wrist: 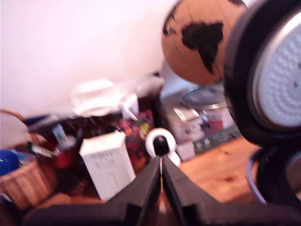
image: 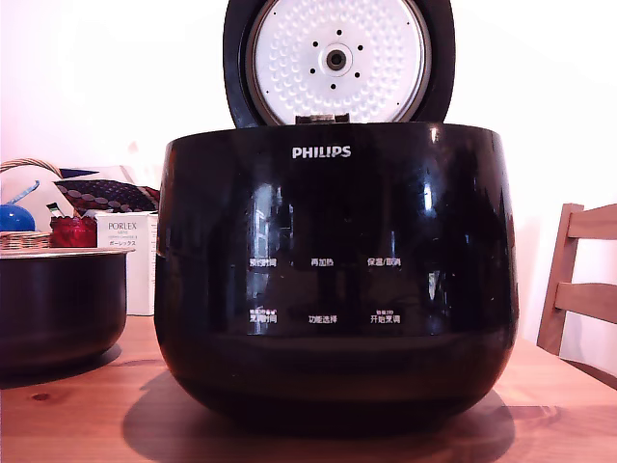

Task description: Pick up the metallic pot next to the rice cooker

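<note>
Cropping metallic pot (image: 60, 307) at exterior view's left | rice cooker (image: 335, 275) lid up | end effector (wrist: 161, 162) fingers together

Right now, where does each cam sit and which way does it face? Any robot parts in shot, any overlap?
Exterior view: low, about table height, facing the rice cooker head-on, its lid raised; the metallic pot sits at this view's left edge; no arm shows.
Wrist view: on the arm, above the table, looking past the gripper, fingers together, toward clutter by the wall; blurred.
Shared: the cooker's lid, the white box, the wicker basket and the wooden table.
</note>
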Robot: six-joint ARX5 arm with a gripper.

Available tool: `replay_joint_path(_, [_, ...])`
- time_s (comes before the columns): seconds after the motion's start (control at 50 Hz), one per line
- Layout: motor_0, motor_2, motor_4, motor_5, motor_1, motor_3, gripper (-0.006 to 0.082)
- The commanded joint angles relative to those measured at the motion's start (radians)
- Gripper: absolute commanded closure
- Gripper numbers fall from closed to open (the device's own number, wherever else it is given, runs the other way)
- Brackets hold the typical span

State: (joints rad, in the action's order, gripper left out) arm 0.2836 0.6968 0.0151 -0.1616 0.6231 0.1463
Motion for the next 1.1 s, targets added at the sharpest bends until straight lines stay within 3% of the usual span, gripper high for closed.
replay_joint_path(0.0, [-0.023, 0.039, 0.014, -0.034, -0.020, -0.012, 0.0787])
replay_joint_path(0.18, [-0.076, 0.103, 0.020, -0.165, -0.052, 0.080, 0.0788])
replay_joint_path(0.3, [-0.099, 0.154, -0.002, -0.274, -0.055, 0.239, 0.0789])
replay_joint_path(0.42, [-0.101, 0.191, -0.091, -0.378, -0.053, 0.410, 0.0789])
replay_joint_path(0.46, [-0.101, 0.198, -0.200, -0.472, -0.045, 0.509, 0.0789])
replay_joint_path(0.52, [-0.101, 0.200, -0.246, -0.508, -0.029, 0.578, 0.0789])
replay_joint_path(0.74, [-0.101, 0.200, -0.307, -0.607, 0.079, 0.763, 0.0774])
replay_joint_path(0.8, [-0.101, 0.200, -0.305, -0.639, 0.120, 0.784, 0.0721])
replay_joint_path(0.94, [-0.101, 0.200, -0.282, -0.658, 0.217, 0.772, 0.0417])
replay_joint_path(1.08, [-0.101, 0.200, -0.212, -0.660, 0.322, 0.750, 0.0346])
